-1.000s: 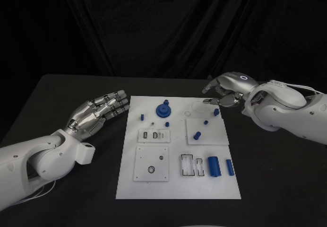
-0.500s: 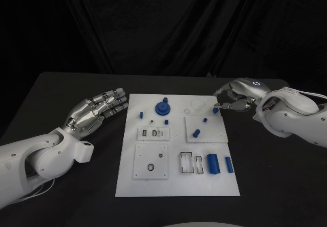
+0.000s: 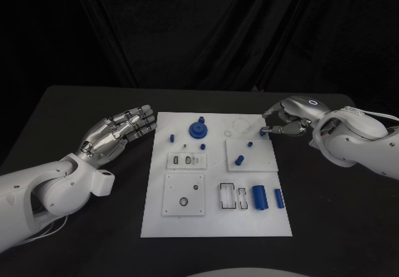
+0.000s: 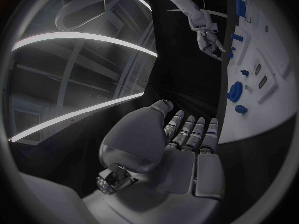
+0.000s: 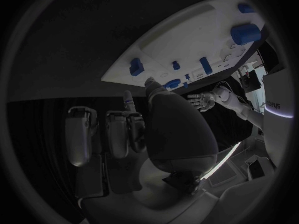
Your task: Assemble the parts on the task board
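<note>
Head view: the white task board (image 3: 218,213) lies in the middle of the black tabletop (image 3: 67,115); on it, toward 12 o'clock, a blue round part with a knob (image 3: 198,130) stands upright; at about 4 o'clock two blue cylinders (image 3: 260,199) lie side by side next to a slotted holder; a small blue peg (image 3: 238,161) rests on the raised square plate right of centre. The left robot hand (image 3: 118,134) hovers off the board's 9 o'clock edge, fingers stretched apart, holding nothing. The right robot hand (image 3: 285,121) sits at the board's 1 o'clock corner, fingers curled in, a small blue part (image 3: 263,133) just beyond the fingertips.

Left wrist view: the left robot hand (image 4: 187,149) shows flat with fingers extended and nothing in them; the board (image 4: 274,89) curves beside it, the blue round part (image 4: 234,91) on it; the right robot hand (image 4: 209,40) shows beyond.

Right wrist view: the right robot hand (image 5: 143,129) has its fingers bent toward the board's edge (image 5: 187,40); a blue part (image 5: 136,66) stands just beyond the fingertips.
</note>
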Tool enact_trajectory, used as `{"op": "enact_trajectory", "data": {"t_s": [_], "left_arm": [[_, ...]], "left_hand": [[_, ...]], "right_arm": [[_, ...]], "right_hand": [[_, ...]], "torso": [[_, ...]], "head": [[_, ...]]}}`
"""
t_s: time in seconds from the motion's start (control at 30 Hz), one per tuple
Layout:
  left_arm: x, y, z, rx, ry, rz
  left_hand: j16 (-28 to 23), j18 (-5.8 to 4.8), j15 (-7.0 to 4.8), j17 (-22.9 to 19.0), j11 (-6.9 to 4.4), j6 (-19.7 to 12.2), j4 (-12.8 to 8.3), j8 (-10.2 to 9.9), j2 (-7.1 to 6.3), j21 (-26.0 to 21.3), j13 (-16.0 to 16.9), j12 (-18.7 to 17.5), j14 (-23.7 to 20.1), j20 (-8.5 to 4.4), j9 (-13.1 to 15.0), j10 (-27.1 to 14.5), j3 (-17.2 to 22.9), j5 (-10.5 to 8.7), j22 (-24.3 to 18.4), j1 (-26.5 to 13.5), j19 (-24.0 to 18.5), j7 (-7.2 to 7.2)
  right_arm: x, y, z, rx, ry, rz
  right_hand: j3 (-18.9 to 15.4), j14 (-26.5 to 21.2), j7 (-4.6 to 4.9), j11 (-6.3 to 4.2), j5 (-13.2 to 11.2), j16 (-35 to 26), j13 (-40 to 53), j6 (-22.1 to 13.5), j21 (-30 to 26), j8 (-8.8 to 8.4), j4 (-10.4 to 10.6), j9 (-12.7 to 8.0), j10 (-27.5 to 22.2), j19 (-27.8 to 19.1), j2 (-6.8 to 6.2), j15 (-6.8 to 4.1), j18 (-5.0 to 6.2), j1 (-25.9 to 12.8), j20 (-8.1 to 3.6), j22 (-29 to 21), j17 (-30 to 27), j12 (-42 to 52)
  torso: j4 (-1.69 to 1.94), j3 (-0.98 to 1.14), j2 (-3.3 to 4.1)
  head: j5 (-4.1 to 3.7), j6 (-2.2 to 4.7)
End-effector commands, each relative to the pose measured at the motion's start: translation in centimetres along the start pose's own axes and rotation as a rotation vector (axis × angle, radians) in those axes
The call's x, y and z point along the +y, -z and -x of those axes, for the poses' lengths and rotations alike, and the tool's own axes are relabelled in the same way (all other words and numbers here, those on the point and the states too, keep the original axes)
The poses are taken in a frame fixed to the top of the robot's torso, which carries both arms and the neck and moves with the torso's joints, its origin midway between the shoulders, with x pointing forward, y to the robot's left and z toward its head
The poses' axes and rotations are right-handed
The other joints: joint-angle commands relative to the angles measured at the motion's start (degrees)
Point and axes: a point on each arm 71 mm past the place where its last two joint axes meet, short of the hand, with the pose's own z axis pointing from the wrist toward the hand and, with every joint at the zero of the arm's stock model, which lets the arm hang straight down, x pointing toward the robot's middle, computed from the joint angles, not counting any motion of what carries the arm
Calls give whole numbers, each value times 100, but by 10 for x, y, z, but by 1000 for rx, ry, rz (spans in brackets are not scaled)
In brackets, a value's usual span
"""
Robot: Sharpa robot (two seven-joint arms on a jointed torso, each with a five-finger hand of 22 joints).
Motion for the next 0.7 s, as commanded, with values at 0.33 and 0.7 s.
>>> {"op": "enact_trajectory", "data": {"t_s": [0.33, 0.7], "left_arm": [[-10, 1, -1, 14, 16, -147], [-10, 0, -1, 16, 18, -143]], "left_hand": [[33, -87, 56, 6, 40, 35, 1, 36, -6, 23, 10, 17, 1, 16, 5, 29, 54, 22, -1, -46, 36, 78], [31, -89, 57, 5, 43, 27, 1, 35, -7, 22, 9, 16, -1, 16, 4, 27, 63, 23, -2, -48, 34, 80]], "right_arm": [[-2, 0, -14, 61, 1, -33], [-1, -1, -21, 75, 0, -29]], "right_hand": [[-23, 511, 24, 0, 127, -90, 1510, 35, -95, -36, -25, -22, 607, 95, -13, 2, 41, 201, -5, 961, 1223, 15], [-20, 496, 25, 1, 219, -122, 1510, 44, -144, -44, -36, -30, 607, 62, -14, 3, 55, 277, -2, 928, 1181, 15]], "torso": [[-7, 0, 1], [-11, 1, 0]], "head": [[51, -102], [66, -152]]}}
